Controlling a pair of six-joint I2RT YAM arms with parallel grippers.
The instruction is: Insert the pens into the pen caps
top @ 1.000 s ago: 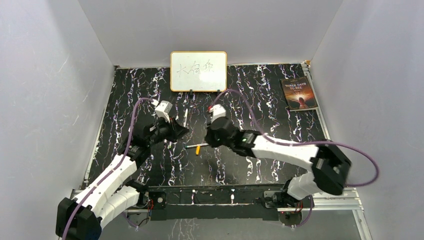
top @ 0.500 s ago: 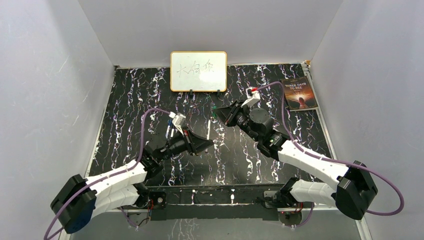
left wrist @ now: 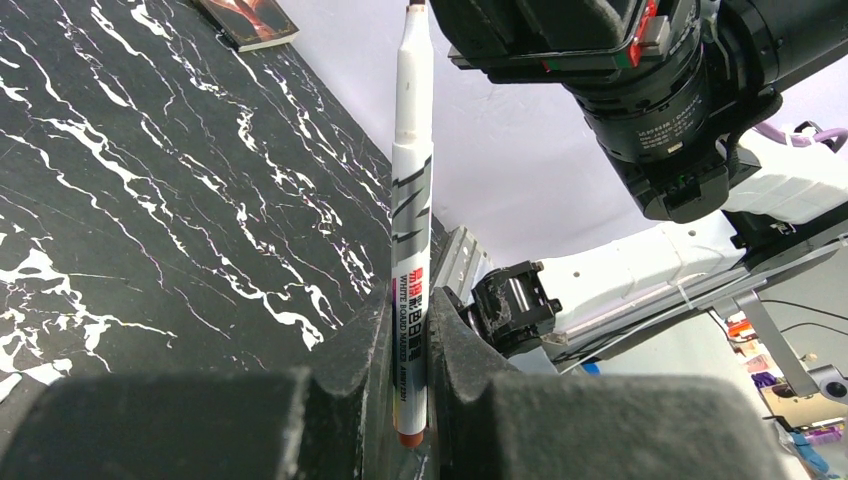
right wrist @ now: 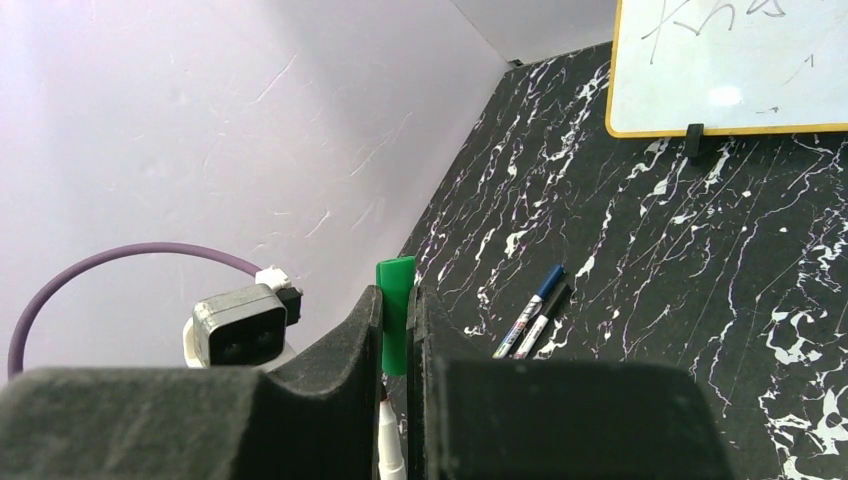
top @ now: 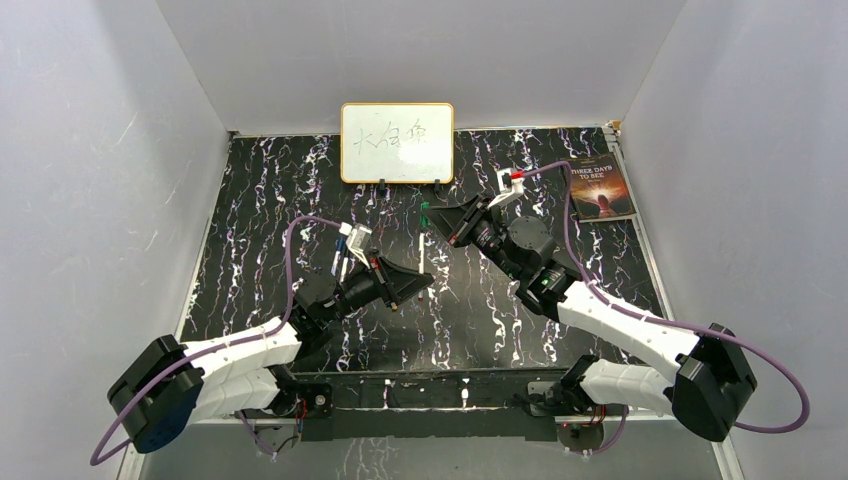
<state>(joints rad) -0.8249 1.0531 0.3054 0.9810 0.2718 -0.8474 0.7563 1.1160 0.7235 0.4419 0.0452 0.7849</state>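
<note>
My left gripper is shut on a whitish marker pen and holds it upright above the table. In the left wrist view the pen stands between the jaws of that gripper, its tip up at the right gripper. My right gripper is shut on the green pen cap. In the right wrist view the cap sits between the fingers of that gripper, and the pen's tip is just under its open end. Two capped pens, one blue and one black, lie together on the table.
A small whiteboard stands at the back centre. A dark book lies at the back right. The two capped pens lie left of my left wrist. Grey walls enclose the black marbled table on three sides.
Both arms have risen over the table's middle and turned their grippers. In the last half second the left gripper has held the pen upright under the green cap.
</note>
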